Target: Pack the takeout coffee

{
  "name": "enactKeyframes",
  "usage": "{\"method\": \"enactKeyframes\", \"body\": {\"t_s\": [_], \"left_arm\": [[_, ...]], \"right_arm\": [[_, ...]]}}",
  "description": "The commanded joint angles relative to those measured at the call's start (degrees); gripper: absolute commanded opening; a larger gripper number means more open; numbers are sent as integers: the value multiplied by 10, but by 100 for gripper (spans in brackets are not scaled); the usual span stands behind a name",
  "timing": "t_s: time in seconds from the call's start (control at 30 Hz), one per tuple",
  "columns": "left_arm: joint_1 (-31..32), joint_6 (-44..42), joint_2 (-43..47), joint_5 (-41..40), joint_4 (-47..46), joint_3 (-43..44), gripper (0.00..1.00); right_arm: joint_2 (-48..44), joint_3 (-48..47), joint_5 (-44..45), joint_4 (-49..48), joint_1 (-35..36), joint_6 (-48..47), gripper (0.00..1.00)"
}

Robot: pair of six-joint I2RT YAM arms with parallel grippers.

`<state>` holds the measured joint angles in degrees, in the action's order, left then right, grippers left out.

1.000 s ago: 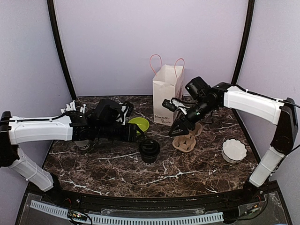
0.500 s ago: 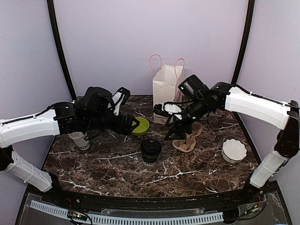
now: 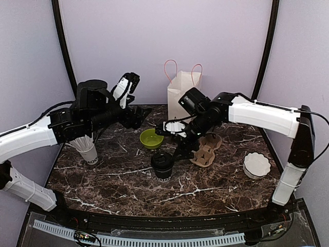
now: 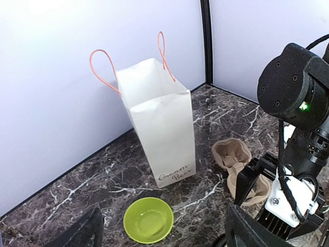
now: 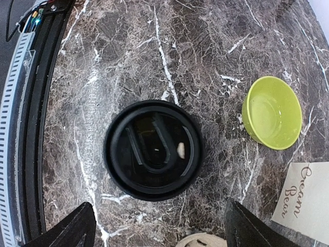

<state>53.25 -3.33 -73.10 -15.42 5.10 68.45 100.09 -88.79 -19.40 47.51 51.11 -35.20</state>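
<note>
While upright, black-lidded takeout coffee (image 5: 152, 149)

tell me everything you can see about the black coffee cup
The coffee cup is a small, dark-walled, paper-looking cup. It stands upright near the middle of the marble table, just in front of the lime-green bowl and apart from it. A round black plastic-looking lid sits on it, with a raised rim and a U-shaped ridge on top. Nothing touches the cup; the right hand hangs above it, open.
</note>
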Motion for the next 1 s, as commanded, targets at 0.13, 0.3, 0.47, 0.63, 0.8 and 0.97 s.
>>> {"method": "enactKeyframes", "body": {"t_s": [0.13, 0.3, 0.47, 0.63, 0.8, 0.97], "left_arm": [[-5, -57, 85, -102, -85, -83, 84], [-29, -86, 106, -181, -142, -124, 87], [-39, -92, 116, -203, -154, -130, 87], [-43, -92, 124, -199, -166, -142, 87], [-47, -93, 120, -197, -168, -141, 87], [-48, -92, 119, -196, -166, -140, 87]], "right_arm": [[69, -85, 23, 24, 29, -17, 92], [99, -123, 16, 62, 43, -26, 93], [100, -122, 16, 61, 45, -26, 93], [120, -132, 20, 77, 47, -29, 93], [128, -131, 24, 76, 53, -28, 92], [128, -126, 33, 75, 56, -29, 90]]}}
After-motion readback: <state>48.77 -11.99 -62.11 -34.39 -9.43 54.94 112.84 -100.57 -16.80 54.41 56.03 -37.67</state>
